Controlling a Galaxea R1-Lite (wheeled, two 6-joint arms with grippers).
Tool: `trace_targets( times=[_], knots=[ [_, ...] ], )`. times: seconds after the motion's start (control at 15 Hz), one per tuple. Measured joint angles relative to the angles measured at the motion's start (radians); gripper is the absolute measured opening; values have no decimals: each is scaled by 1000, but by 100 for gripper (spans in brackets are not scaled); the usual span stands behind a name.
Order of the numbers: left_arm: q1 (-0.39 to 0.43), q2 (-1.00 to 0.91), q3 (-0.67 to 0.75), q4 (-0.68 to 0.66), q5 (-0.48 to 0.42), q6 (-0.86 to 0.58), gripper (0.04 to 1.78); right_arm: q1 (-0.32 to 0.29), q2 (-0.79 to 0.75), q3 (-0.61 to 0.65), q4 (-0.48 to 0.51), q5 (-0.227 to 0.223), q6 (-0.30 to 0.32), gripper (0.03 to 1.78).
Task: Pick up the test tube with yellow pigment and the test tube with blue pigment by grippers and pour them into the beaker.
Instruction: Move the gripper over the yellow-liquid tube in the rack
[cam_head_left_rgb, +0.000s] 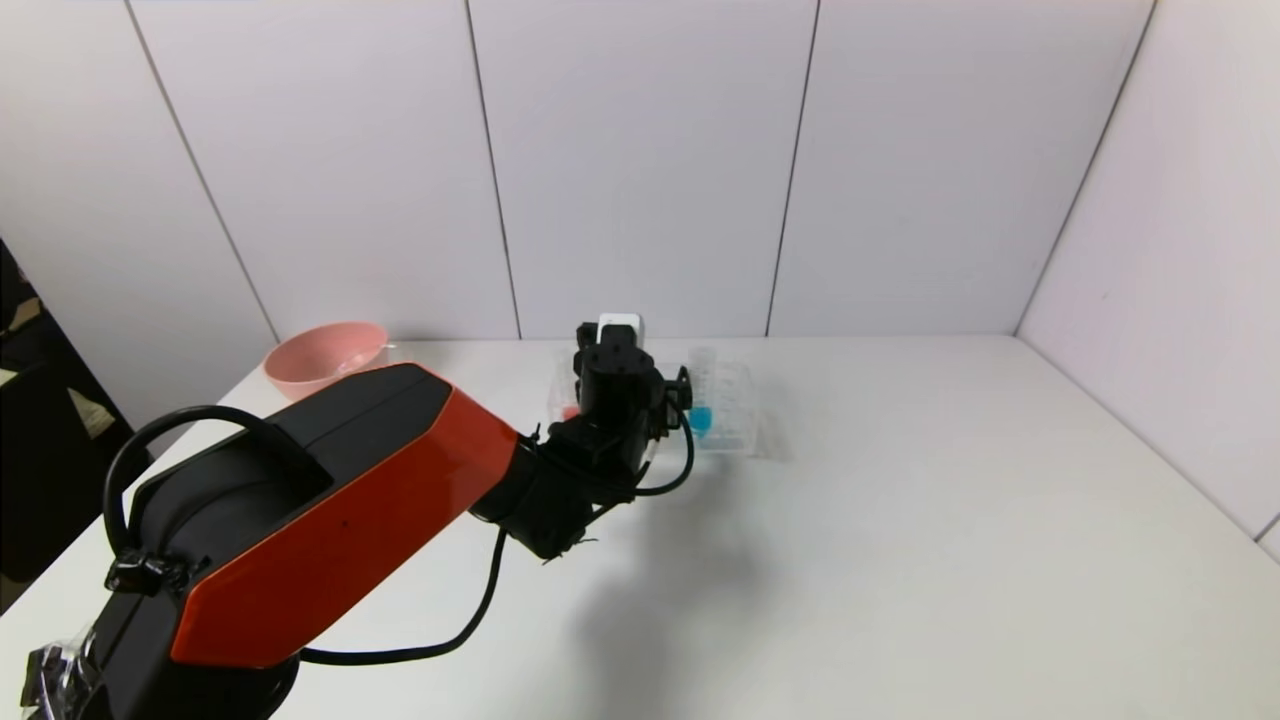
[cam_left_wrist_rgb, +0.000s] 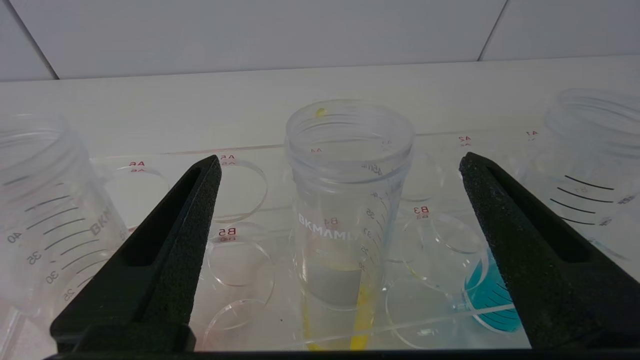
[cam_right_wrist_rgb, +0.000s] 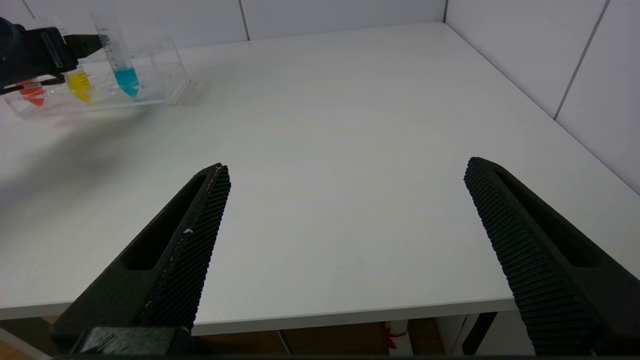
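The test tube with yellow pigment (cam_left_wrist_rgb: 350, 200) stands upright in the clear rack (cam_left_wrist_rgb: 235, 195). My left gripper (cam_left_wrist_rgb: 340, 159) is open, with one finger on each side of this tube and a wide gap to each. In the head view the left gripper (cam_head_left_rgb: 625, 385) hides the yellow tube. The test tube with blue pigment (cam_left_wrist_rgb: 585, 165) stands to the right in the rack and shows in the head view (cam_head_left_rgb: 700, 412). Both tubes show far off in the right wrist view, yellow (cam_right_wrist_rgb: 79, 82) and blue (cam_right_wrist_rgb: 122, 65). My right gripper (cam_right_wrist_rgb: 347, 164) is open and empty over the table's front edge. I cannot make out the beaker.
A third tube with red-orange liquid (cam_right_wrist_rgb: 32, 92) stands in the rack to the left of the yellow one. A pink bowl (cam_head_left_rgb: 325, 355) sits at the table's back left. White wall panels close the back and right sides.
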Motion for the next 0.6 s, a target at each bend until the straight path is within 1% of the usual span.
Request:
trace_targets(
  times=[0.33, 0.4, 0.47, 0.6],
  knots=[
    [7, 8, -12, 5, 0, 1, 166, 0, 0, 0, 0, 0, 0, 171],
    [7, 9, -12, 12, 0, 1, 163, 0, 0, 0, 0, 0, 0, 171],
    [8, 11, -12, 14, -1, 1, 158, 0, 0, 0, 0, 0, 0, 171],
    [9, 13, -12, 15, -2, 1, 141, 0, 0, 0, 0, 0, 0, 171]
  ],
)
